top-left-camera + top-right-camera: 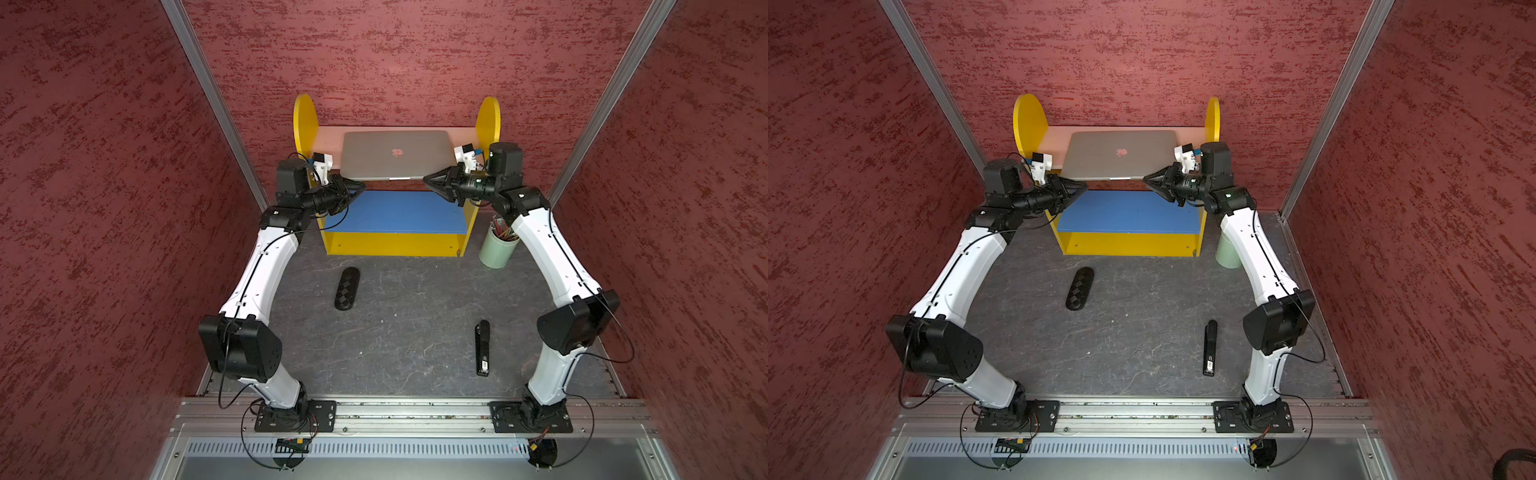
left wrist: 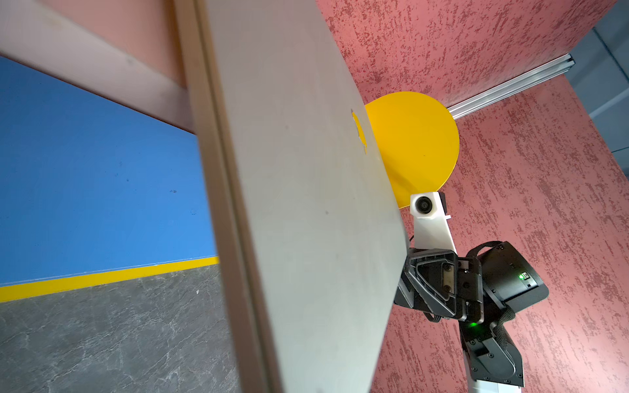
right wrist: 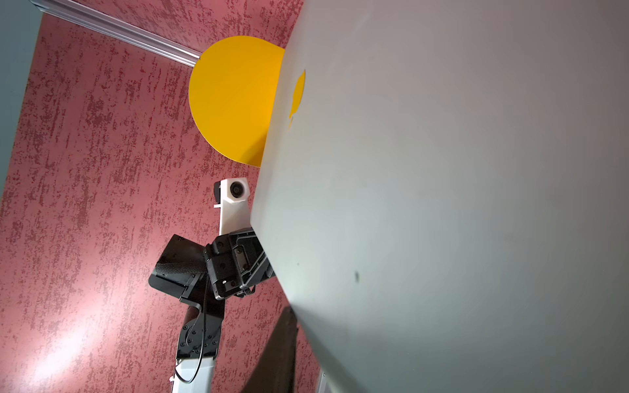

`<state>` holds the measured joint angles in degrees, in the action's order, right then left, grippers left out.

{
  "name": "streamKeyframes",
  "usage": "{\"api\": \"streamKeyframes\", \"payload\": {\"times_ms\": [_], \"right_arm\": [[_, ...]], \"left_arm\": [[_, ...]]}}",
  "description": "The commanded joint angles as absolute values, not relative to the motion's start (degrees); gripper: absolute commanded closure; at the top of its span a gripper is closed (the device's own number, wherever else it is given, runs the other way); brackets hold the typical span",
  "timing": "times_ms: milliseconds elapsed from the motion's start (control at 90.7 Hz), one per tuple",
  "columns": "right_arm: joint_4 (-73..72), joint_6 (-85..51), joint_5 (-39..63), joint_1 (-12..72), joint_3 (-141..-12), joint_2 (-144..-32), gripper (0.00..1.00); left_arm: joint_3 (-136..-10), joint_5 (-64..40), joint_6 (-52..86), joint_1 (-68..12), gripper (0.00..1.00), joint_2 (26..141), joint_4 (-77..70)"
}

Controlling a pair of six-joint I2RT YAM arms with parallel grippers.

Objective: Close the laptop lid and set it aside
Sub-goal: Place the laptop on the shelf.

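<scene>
laptop lid (image 1: 395, 143) is down. The laptop (image 1: 1100, 168) sits at the back on the pink top shelf (image 1: 328, 143) of the yellow shelf unit (image 1: 305, 120), near edge overhanging the blue shelf (image 1: 395, 212). Can't tell if it's lifted clear. Long axis runs left-right, spanning the gap between the arms: left jaws pinched shut on the near-left corner, right jaws on the near-right. Neither side is nearer, so I'd expect a two-arm carry back onto the top shelf. Only marking is a reddish apple logo (image 1: 397, 152); the stapler (image 1: 482, 347) label is unreadable.
</scene>
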<state>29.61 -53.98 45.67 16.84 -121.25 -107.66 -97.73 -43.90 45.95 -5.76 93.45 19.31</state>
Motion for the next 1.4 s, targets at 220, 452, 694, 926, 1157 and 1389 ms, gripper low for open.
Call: {"api": "streamKeyframes", "payload": {"times_ms": [220,452,694,926,1157,1389], "right_arm": [[29.90,-54.35,43.95,17.21,-127.46,-111.98,0.75],[30.22,-54.79,43.95,17.21,-130.59,-114.30,0.75],[31.99,-54.49,43.45,17.13,-135.64,-117.14,0.74],[32.72,-54.69,42.34,16.53,-138.57,-119.11,0.74],[32.96,-55.60,41.89,15.25,-141.23,-120.90,0.73],[32.98,-56.21,41.69,14.76,-142.94,-122.10,0.74]], "left_arm": [[-107.47,-45.34,44.22,-4.76,0.87,98.92,21.94],[-112.08,-46.17,44.27,-4.30,0.87,103.05,23.31],[-115.40,-46.40,44.34,-4.31,0.87,106.01,24.21],[-117.17,-46.33,44.16,-4.22,0.87,107.11,24.83],[-118.47,-46.46,44.08,-4.30,0.87,107.57,25.31],[-120.94,-46.58,43.98,-4.28,0.87,109.00,26.52]]}}
